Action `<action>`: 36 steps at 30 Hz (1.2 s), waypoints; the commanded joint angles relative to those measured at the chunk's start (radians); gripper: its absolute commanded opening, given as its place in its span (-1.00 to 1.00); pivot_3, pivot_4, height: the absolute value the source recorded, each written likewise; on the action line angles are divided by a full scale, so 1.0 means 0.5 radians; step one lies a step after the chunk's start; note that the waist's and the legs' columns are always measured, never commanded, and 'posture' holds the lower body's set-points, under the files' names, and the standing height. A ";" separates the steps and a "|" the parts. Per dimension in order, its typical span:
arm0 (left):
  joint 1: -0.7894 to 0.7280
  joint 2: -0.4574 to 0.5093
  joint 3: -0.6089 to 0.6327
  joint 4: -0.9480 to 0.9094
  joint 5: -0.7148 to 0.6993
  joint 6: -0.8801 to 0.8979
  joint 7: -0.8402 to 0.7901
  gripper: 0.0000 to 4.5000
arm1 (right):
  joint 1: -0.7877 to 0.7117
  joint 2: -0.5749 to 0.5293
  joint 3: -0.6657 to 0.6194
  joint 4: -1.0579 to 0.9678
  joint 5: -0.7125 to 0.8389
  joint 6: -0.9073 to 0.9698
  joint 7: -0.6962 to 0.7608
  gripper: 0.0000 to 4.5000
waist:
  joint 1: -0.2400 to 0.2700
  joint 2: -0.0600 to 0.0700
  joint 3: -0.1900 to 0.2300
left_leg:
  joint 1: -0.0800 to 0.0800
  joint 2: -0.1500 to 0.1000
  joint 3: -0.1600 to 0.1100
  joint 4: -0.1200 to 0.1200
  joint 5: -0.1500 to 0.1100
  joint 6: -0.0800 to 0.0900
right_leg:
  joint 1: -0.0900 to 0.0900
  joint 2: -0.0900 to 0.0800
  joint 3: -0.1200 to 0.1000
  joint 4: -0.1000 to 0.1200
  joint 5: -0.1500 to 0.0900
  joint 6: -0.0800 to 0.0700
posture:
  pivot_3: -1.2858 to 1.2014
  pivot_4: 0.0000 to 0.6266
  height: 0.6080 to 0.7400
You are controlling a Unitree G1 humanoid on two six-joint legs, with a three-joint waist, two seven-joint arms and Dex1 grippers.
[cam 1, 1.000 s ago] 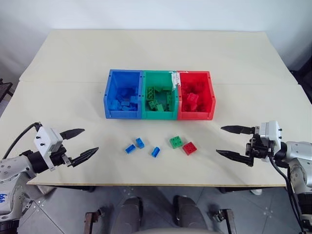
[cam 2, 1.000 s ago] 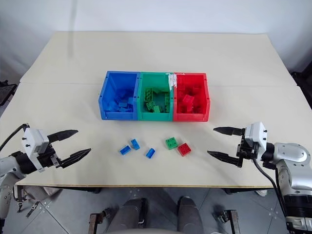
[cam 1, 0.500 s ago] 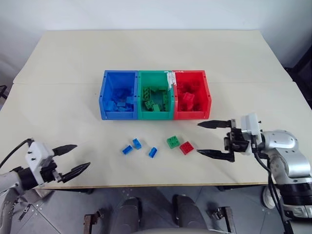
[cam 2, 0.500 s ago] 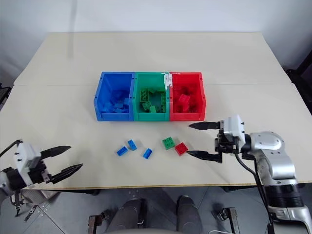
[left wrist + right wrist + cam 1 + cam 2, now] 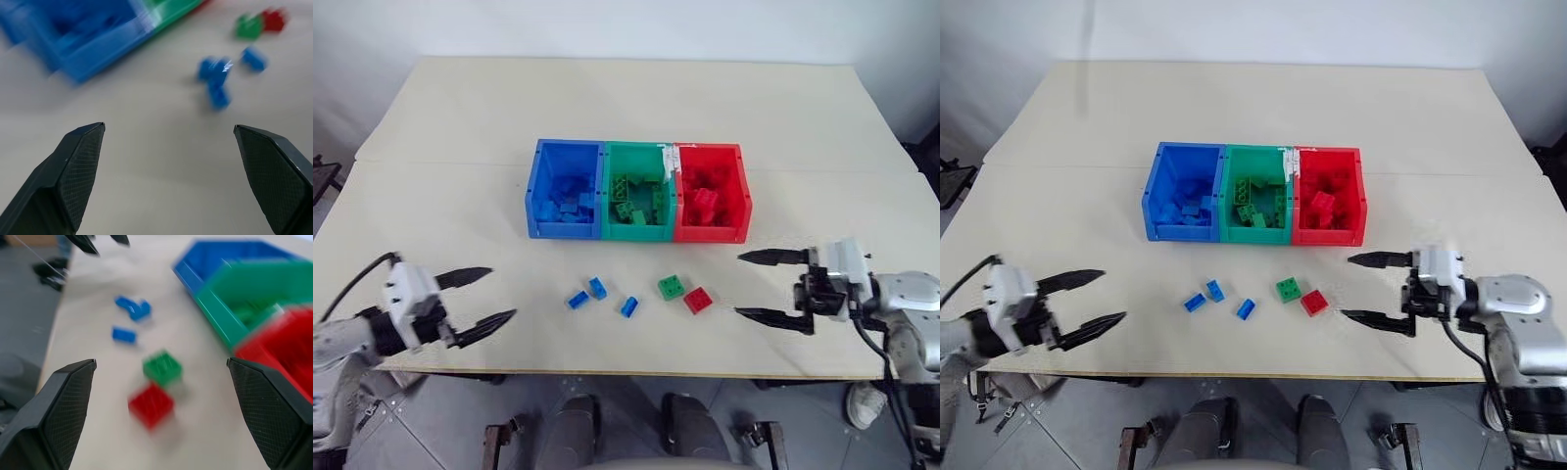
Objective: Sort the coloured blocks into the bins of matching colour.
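Note:
Five coloured blocks lie loose on the table in front of the bins: three blue blocks [image 5: 576, 299] [image 5: 597, 287] [image 5: 627, 306], a green block [image 5: 671, 287] and a red block [image 5: 697, 300]. Behind them stand the blue bin [image 5: 563, 231], green bin [image 5: 636, 234] and red bin [image 5: 710, 236] in a row, each holding bricks of its own colour. My left gripper [image 5: 501, 294] hovers open near the front edge, left of the blue blocks. My right gripper [image 5: 739, 285] is open and empty, just right of the red block [image 5: 151, 405].
The cream table [image 5: 636, 108] stretches wide behind the bins. Its front edge runs just below the loose blocks and both grippers. A seam crosses the tabletop level with the back of the bins.
The view has shifted slightly. My right gripper, closer to the red block half a second ago, has drawn back to the right. My left gripper has come slightly inward. Both stay open.

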 commanded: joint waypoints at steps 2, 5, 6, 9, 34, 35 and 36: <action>-0.138 -0.016 -0.243 -0.150 -0.053 0.053 -0.078 0.99 | 0.213 -0.114 -0.266 0.107 -0.056 -0.158 0.004 1.00 | -0.001 0.000 0.000 | 0.000 0.000 0.002 0.000 0.000 0.000 | 0.000 0.004 0.001 0.000 0.000 0.000 | 0.03 -0.52 1.00; -0.235 -0.008 -0.400 -0.160 0.010 -0.007 -0.159 0.99 | 0.312 -0.158 -0.347 0.239 -0.097 -0.237 0.023 1.00 | -0.002 0.001 0.000 | 0.001 0.000 0.011 0.003 -0.001 -0.001 | 0.001 0.012 0.002 0.000 0.000 0.001 | 0.03 -0.52 1.00; -0.252 -0.007 -0.416 -0.158 0.012 -0.007 -0.164 0.99 | 0.318 -0.163 -0.352 0.265 -0.100 -0.246 0.021 1.00 | -0.005 0.001 0.000 | 0.002 0.001 0.017 0.005 -0.001 -0.002 | 0.002 0.015 0.002 0.000 0.000 0.001 | 0.03 -0.52 1.00; -0.310 -0.010 -0.423 -0.129 -0.008 -0.002 -0.167 0.99 | 0.287 -0.173 -0.314 0.316 -0.134 -0.275 0.036 1.00 | -0.010 0.001 0.000 | 0.006 0.005 0.023 0.004 -0.001 -0.004 | 0.002 0.019 0.004 0.002 0.000 0.000 | 0.03 -0.52 1.00; -0.064 0.008 -0.284 -0.260 -0.025 0.009 -0.112 0.99 | -0.986 0.230 0.970 0.818 -0.723 -0.219 0.292 1.00 | -0.019 0.001 0.000 | 0.020 0.014 0.018 0.001 -0.004 -0.005 | 0.004 0.016 0.010 0.004 -0.001 -0.001 | 0.03 -0.52 1.00; -0.058 0.008 -0.287 -0.274 -0.028 0.012 -0.108 1.00 | -0.989 0.245 0.974 0.860 -0.732 -0.262 0.300 0.92 | -0.023 0.001 0.000 | 0.020 0.014 0.018 0.001 -0.004 -0.005 | 0.004 0.016 0.010 0.004 -0.001 -0.001 | 0.03 -0.52 1.00; -0.053 0.007 -0.287 -0.284 -0.030 0.014 -0.104 1.00 | -0.989 0.255 0.973 0.888 -0.735 -0.298 0.310 0.82 | -0.026 0.001 0.000 | 0.019 0.013 0.019 0.001 -0.004 -0.005 | 0.004 0.016 0.010 0.004 -0.001 -0.001 | 0.03 -0.52 1.00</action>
